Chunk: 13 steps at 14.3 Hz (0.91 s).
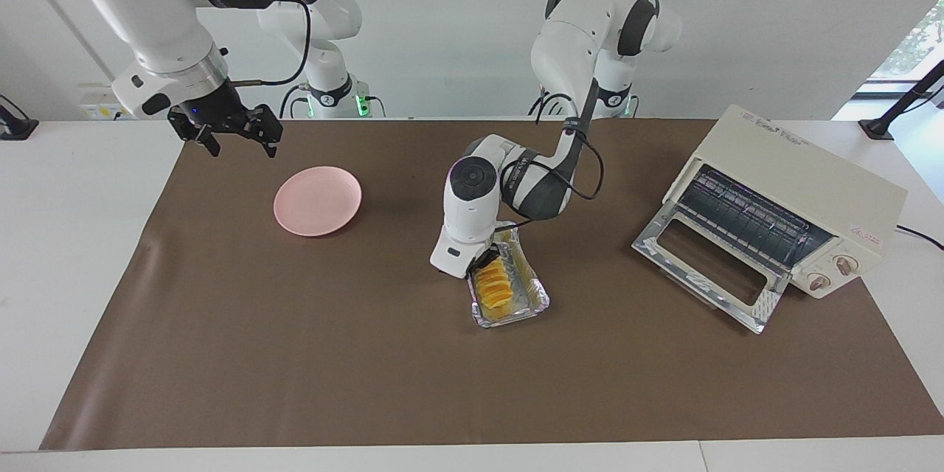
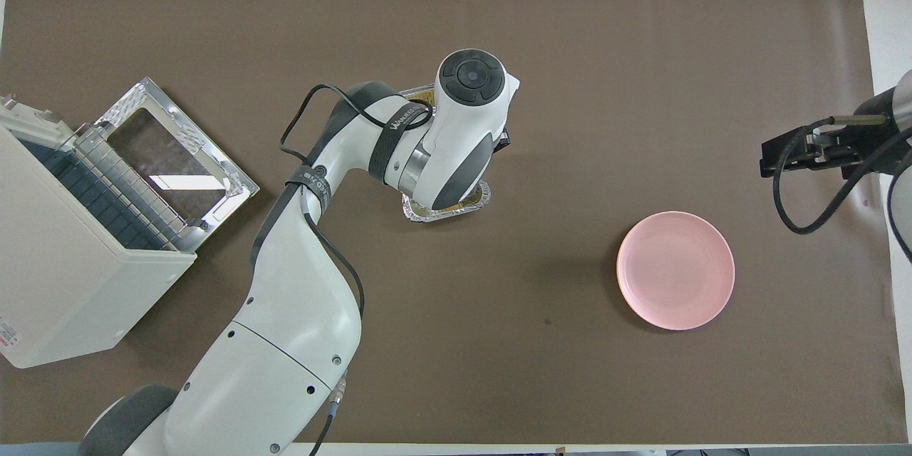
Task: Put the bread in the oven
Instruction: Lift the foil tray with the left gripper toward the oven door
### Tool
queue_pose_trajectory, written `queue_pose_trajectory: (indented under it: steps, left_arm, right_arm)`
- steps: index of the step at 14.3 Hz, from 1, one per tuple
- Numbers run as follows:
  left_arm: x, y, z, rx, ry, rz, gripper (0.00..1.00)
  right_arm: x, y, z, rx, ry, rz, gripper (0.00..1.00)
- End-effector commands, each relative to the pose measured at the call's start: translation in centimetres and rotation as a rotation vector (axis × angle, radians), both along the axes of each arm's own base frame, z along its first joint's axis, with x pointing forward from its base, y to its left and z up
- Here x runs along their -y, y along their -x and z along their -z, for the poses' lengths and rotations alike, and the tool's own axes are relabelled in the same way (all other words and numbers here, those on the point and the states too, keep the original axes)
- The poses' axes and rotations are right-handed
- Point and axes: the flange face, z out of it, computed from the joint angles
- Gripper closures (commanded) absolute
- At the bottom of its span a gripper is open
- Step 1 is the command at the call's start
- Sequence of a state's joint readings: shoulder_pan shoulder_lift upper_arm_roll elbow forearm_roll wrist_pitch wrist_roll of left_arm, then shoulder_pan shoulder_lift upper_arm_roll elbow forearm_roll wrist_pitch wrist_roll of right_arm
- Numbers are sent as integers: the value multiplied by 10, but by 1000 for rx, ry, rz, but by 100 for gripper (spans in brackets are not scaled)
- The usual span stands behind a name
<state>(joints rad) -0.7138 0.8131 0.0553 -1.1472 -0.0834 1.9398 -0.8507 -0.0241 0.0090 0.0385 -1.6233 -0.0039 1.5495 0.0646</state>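
Note:
The golden-yellow bread (image 1: 495, 289) lies in a crinkled foil tray (image 1: 537, 297) mid-table. My left gripper (image 1: 485, 262) is down at the loaf's end nearer the robots, shut on the tray's rim. In the overhead view the left arm's wrist covers the loaf and only the foil tray's rim (image 2: 442, 212) shows. The cream-white oven (image 1: 804, 184) stands toward the left arm's end of the table, with its glass door (image 1: 708, 265) dropped open and the rack showing. My right gripper (image 1: 234, 139) hangs open and waits over the mat's edge at the right arm's end.
A round pink plate (image 1: 318, 200) sits on the brown mat toward the right arm's end, nearer the robots than the tray. The oven (image 2: 64, 285) is angled, its open door (image 2: 171, 157) facing the tray. Cables loop off the left arm's wrist.

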Motion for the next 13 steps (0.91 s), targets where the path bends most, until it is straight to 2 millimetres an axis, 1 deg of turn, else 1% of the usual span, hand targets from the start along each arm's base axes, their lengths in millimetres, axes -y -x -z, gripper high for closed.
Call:
queue_pose_trajectory:
  steps: [1,3,4,5,6,8,9,11,13]
  left_arm:
    - [-27,-4,-32,-16,-23,-42,100]
    - [-62,-19,-56,-35,-51,-100,100]
    - [-77,-25,-72,-43,-50,-128,100]
    - [-88,-31,-79,-39,-60,-149,100]
    - [-113,-40,-98,-28,-71,-193,100]
    - [-157,-50,-114,-68,-103,-278,100]
    - [-184,-55,-122,-99,-102,-326,100]
    - [-241,-70,-126,-155,-101,-437,100]
    - [-277,-81,-125,-162,-106,-522,100]
  right_arm:
    - [2,7,-1,1,-16,15,0]
    - [1,7,-1,1,-18,15,0]
    - [1,7,-1,1,-18,15,0]
    - [1,7,-1,1,-18,15,0]
    - [1,7,-1,1,-18,15,0]
    - [1,7,-1,1,-18,15,0]
    - [1,7,-1,1,-18,15,0]
    - [1,7,-1,1,-18,15,0]
    - [1,7,-1,1,-18,15,0]
